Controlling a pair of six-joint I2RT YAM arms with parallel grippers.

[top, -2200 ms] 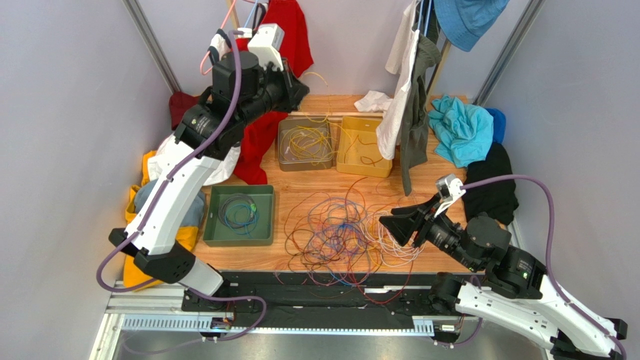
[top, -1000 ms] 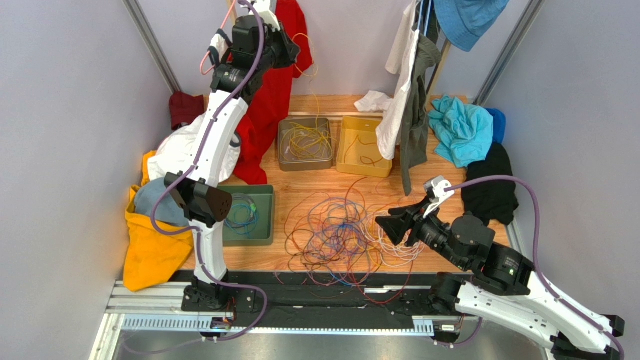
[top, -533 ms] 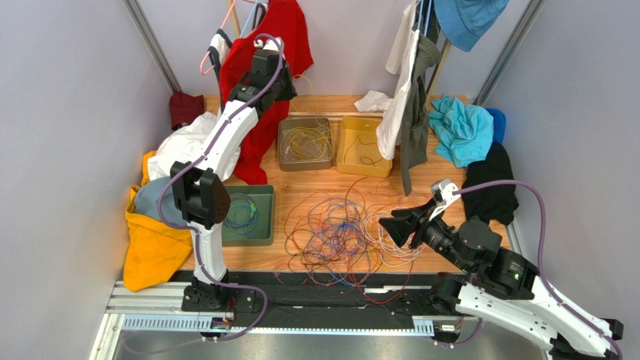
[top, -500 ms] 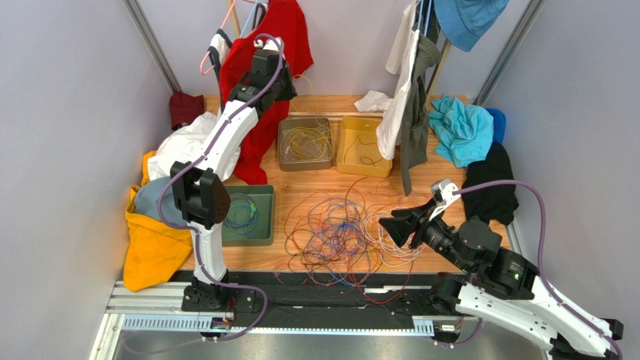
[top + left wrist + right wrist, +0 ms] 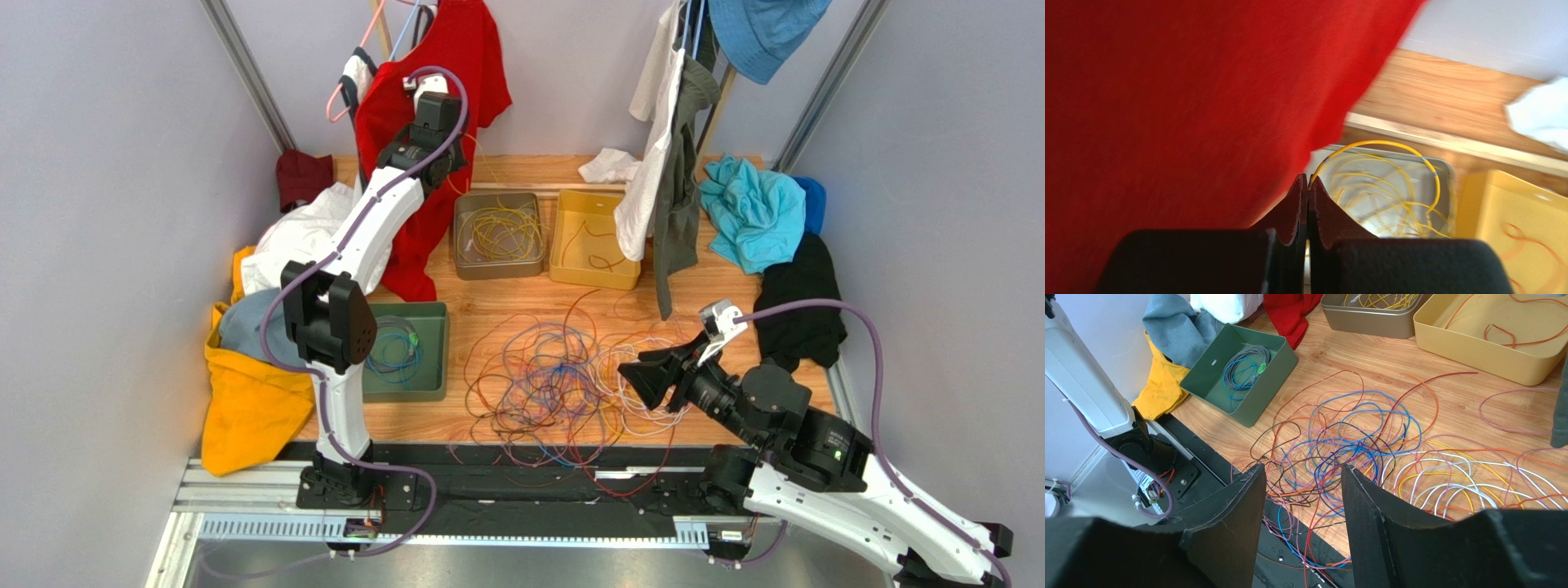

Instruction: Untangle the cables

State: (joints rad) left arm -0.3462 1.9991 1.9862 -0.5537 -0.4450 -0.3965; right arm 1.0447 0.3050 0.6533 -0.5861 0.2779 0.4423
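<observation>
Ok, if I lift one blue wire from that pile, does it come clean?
Probably not: the blue wire loops through orange and purple strands in the cable pile, so neighbours likely rise too. It looks thin and floppy, so it should sag, not hold shape. Being light, the pile may slide on the table.

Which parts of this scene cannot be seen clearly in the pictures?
- Left wrist view: the red shirt, blurred, hides everything left of the left gripper.
- Top view: hanging clothes cover the yellow tray's right edge.
- Right wrist view: the right gripper hides the near part of the cables.
</observation>
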